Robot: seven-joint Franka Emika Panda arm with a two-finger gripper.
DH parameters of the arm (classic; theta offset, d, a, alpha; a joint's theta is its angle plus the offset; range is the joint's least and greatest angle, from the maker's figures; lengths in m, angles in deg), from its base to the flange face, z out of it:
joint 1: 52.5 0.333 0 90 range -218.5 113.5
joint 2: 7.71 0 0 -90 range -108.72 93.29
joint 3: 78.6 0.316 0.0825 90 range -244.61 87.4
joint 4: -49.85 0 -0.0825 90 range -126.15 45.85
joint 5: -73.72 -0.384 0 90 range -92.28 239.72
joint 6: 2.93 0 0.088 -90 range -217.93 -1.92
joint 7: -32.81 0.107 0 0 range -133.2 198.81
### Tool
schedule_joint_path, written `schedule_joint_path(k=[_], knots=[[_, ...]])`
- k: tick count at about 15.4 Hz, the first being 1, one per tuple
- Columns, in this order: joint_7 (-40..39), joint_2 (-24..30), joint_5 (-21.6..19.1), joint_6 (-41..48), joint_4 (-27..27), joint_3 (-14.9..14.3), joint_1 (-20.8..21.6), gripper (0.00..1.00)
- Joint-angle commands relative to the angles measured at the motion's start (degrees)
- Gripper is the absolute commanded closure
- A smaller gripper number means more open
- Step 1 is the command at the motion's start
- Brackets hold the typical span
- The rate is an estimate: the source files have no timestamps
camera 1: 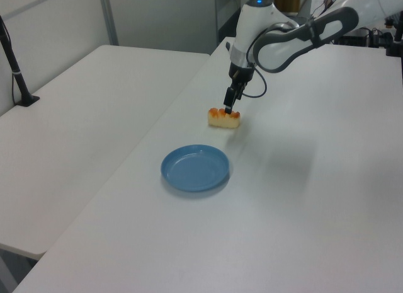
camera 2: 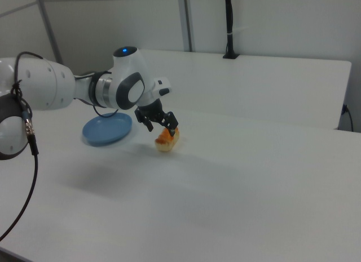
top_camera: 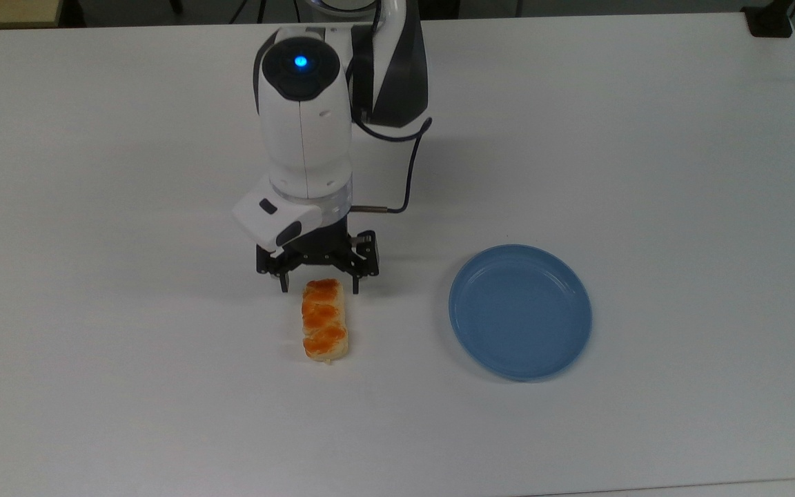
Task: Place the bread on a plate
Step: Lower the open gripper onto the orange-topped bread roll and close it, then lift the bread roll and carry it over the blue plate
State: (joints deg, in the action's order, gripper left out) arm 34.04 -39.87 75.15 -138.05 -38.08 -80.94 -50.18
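The bread (top_camera: 325,319) is a small oblong roll with an orange-brown top, lying on the white table (top_camera: 128,379) near the middle. My gripper (top_camera: 319,285) is open and low over the roll's far end in the top view, one finger on each side. In the left view the gripper (camera 1: 228,108) reaches the top of the bread (camera 1: 224,118). In the right view the gripper (camera 2: 162,127) is still above the bread (camera 2: 167,139). The light-blue plate (top_camera: 519,310) sits empty to the top view's right of the bread, also seen as the plate (camera 1: 195,168) and plate (camera 2: 107,129).
A black clamp base (top_camera: 770,21) stands at the table's far right corner in the top view. A second white table (camera 1: 82,116) with a black pole (camera 1: 16,69) adjoins on the left view's left. The arm's cable (top_camera: 408,172) hangs behind the wrist.
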Motion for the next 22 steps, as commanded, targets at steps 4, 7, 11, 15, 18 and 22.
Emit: schedule_joint_path(k=[4, 7, 11, 15, 18, 22], knots=[[1.5, -4.8, 2.2, -6.7, 1.6, -0.2, 0.1, 0.12], [1.5, -5.2, 3.6, -6.9, 1.5, -0.2, 0.1, 0.49], [2.9, -4.8, 3.5, -6.8, 1.6, -0.2, 0.2, 0.62], [6.3, -2.3, 3.1, -6.6, 1.7, 1.4, 0.8, 0.61], [9.9, -0.8, 3.2, -6.3, 1.7, 3.0, 3.8, 0.6], [15.5, -1.1, 3.8, -6.4, 2.8, 3.6, 8.8, 0.57]])
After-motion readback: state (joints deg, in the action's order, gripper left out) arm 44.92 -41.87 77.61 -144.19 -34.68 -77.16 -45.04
